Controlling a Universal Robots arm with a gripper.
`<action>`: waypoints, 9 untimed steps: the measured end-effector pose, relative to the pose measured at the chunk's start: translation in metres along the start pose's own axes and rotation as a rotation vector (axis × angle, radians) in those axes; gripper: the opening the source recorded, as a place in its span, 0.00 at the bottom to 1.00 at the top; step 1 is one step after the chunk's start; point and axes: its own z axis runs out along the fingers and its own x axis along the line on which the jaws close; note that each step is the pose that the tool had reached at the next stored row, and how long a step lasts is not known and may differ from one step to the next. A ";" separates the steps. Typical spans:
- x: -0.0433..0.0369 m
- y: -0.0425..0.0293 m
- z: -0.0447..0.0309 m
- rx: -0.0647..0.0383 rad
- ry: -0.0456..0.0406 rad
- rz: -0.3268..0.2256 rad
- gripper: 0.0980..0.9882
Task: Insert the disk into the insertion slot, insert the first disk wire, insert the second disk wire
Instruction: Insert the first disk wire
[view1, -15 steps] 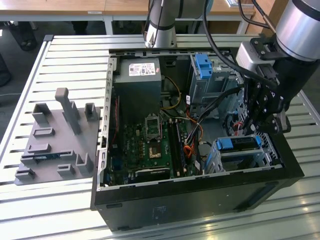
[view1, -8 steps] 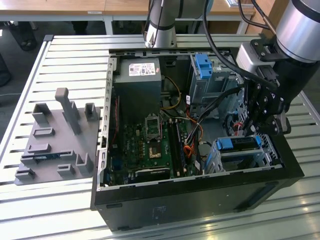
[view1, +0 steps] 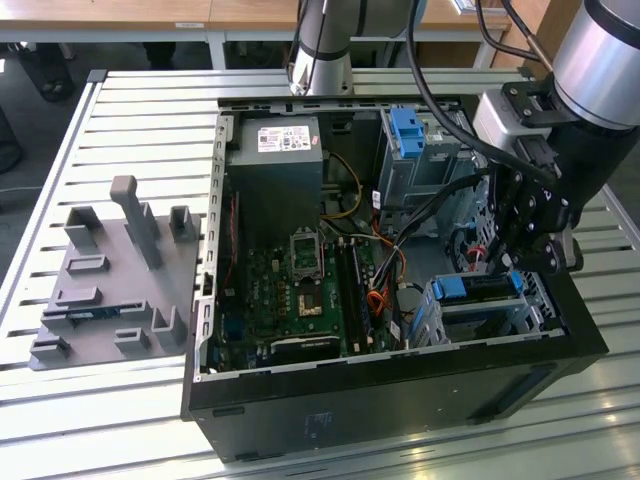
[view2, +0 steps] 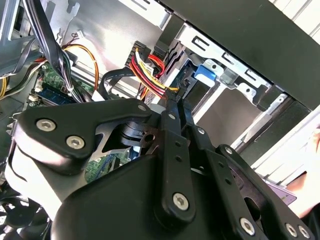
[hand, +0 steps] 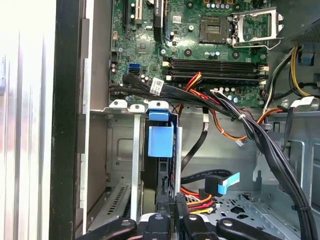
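Gripper (view1: 508, 262): hangs inside the open computer case (view1: 380, 395), at the end toward the exterior view's right, directly over the disk.
Claw state: clenched on the black plug end of the disk wire (view2: 150, 70), judging from both wrist views.
Disk wire: red, yellow and black strands; they leave the fingertips (view2: 172, 107) and loop back into the case.
Plug seating: at the end of the disk; I cannot tell whether it is pushed home.
Disk (view1: 478, 287): lies in the insertion slot (view1: 430, 315), blue carrier frame showing at its left and right ends.
Insertion slot: low silver perforated cage in the case corner nearest the exterior view's lower right.
Black cable with a light-blue tab (hand: 215, 184): lies loose on the case floor beside the slot, not held.
Motherboard (view1: 290, 290): green, mid-case, toward the exterior view's left of the slot.
Power supply (view1: 275, 170): grey box, far end of the case.
Taller grey cage (view1: 405, 165): blue latch on top, beyond the slot.
Grey fixture plate (view1: 110, 290): on the slatted table (view1: 130, 120), apart from the case.
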 end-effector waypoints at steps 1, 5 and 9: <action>0.0004 0.0000 0.0002 0.000 -0.0009 0.000 0.07; 0.0018 0.0001 0.0015 0.000 -0.0027 0.000 0.07; 0.0033 0.0002 0.0023 0.002 -0.0026 0.000 0.07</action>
